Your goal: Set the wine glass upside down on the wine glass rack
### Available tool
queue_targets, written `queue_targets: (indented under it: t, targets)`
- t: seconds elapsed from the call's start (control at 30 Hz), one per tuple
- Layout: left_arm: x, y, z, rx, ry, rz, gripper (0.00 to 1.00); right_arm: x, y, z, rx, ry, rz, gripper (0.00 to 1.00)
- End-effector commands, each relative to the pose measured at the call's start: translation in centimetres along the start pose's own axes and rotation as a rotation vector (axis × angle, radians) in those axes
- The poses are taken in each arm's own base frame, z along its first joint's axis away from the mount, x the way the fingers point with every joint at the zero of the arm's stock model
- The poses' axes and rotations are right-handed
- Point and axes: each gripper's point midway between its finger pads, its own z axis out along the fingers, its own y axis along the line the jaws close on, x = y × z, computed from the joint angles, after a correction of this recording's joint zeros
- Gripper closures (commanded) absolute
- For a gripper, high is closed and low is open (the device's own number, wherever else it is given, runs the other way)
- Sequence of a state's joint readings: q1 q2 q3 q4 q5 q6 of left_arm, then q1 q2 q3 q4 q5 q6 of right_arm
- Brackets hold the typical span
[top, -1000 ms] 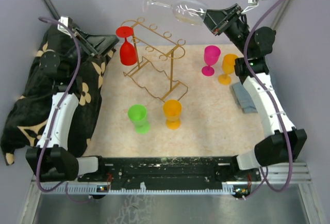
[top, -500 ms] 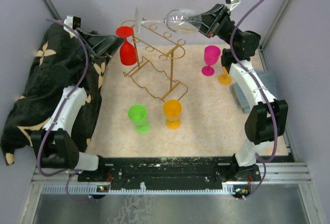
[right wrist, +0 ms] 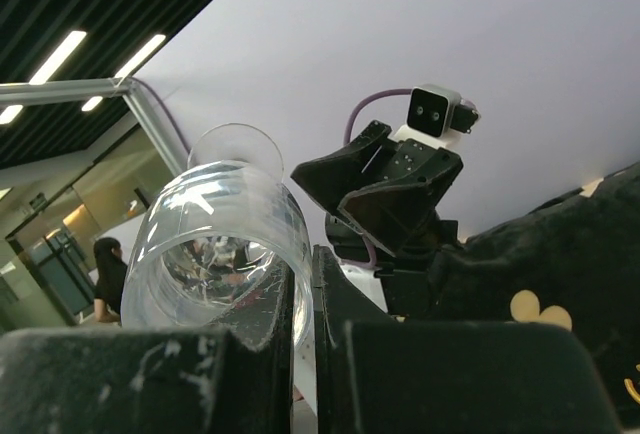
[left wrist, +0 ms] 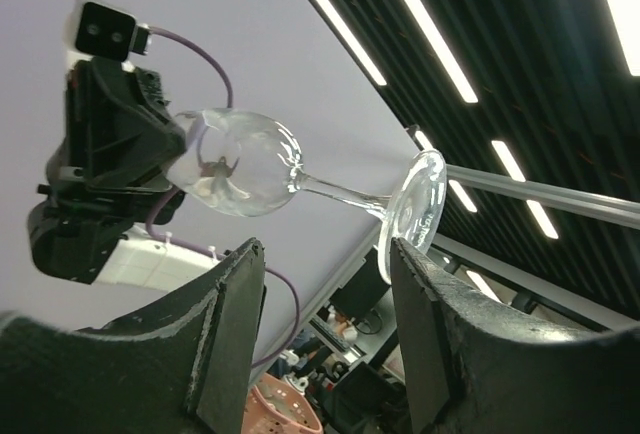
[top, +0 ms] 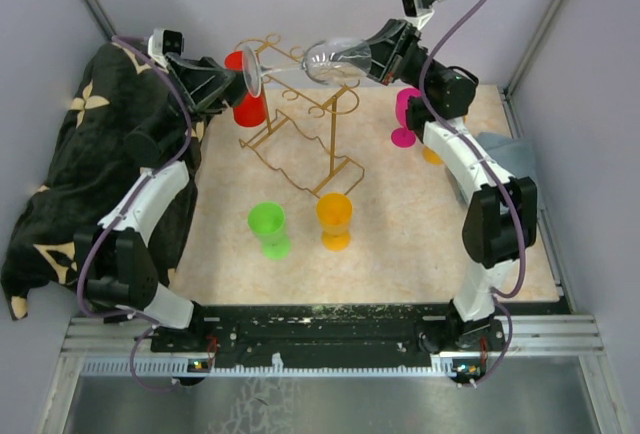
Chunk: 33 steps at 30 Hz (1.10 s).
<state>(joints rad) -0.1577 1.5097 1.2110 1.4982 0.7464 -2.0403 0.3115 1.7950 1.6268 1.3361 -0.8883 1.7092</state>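
The clear wine glass (top: 335, 59) lies on its side in the air above the gold wire wine glass rack (top: 300, 129), its foot pointing left. My right gripper (top: 378, 52) is shut on the wall of the bowl (right wrist: 220, 244) at the rim, one finger inside and one outside. My left gripper (top: 232, 82) is open just left of the rack. In the left wrist view the glass's foot (left wrist: 415, 209) stands just above my right-hand fingertip (left wrist: 405, 254), apart from both fingers. A red glass (top: 250, 106) hangs upside down on the rack's left end.
On the beige mat stand a green cup (top: 268, 226) and an orange cup (top: 334, 219) in front of the rack, and a pink glass (top: 408, 114) to its right. A grey cloth (top: 495, 154) lies at the right edge, a black floral cloth (top: 60, 184) at the left.
My right arm has carried the glass left and lower, over the rack. My left gripper has risen and moved right, up to the glass's foot.
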Motion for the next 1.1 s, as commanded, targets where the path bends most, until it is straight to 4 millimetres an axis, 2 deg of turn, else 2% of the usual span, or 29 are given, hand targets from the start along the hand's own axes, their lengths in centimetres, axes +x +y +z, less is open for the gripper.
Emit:
queue_targets:
  t: [0.0, 0.3, 0.4, 0.63, 0.73, 0.77, 0.8, 0.97, 1.07]
  targets:
    - [1.5, -3.6, 0.7, 0.158, 0.043, 0.034, 0.42, -0.6, 3.3, 1.1, -0.099, -0.008, -0.077, 1.0]
    - [2.7, -5.3, 1.3, 0.229, 0.071, 0.018, 0.51, -0.8, 2.3, 1.1, -0.093, -0.017, -0.065, 1.0]
    - [2.9, -5.4, 1.3, 0.232, 0.072, 0.007, 0.58, -0.9, 2.0, 1.1, -0.093, -0.02, -0.063, 1.0]
    - [3.4, -6.0, 1.3, 0.244, 0.087, 0.003, 0.57, -1.1, 1.3, 1.2, -0.087, -0.022, -0.057, 1.0]
    - [3.6, -6.1, 1.3, 0.243, 0.088, 0.003, 0.6, -1.2, 1.0, 1.2, -0.083, -0.025, -0.053, 1.0]
    - [3.6, -6.2, 1.4, 0.244, 0.091, 0.007, 0.65, -1.3, 0.8, 1.2, -0.081, -0.028, -0.052, 1.0]
    - [3.7, -6.3, 1.5, 0.239, 0.099, 0.007, 0.66, -1.3, 0.7, 1.3, -0.08, -0.029, -0.048, 1.0]
    - [3.9, -6.3, 1.7, 0.218, 0.108, 0.009, 0.65, -1.4, 0.4, 1.3, -0.076, -0.03, -0.046, 1.0]
    - [3.9, -6.4, 1.7, 0.223, 0.108, 0.013, 0.73, -1.4, 0.2, 1.3, -0.073, -0.032, -0.044, 1.0]
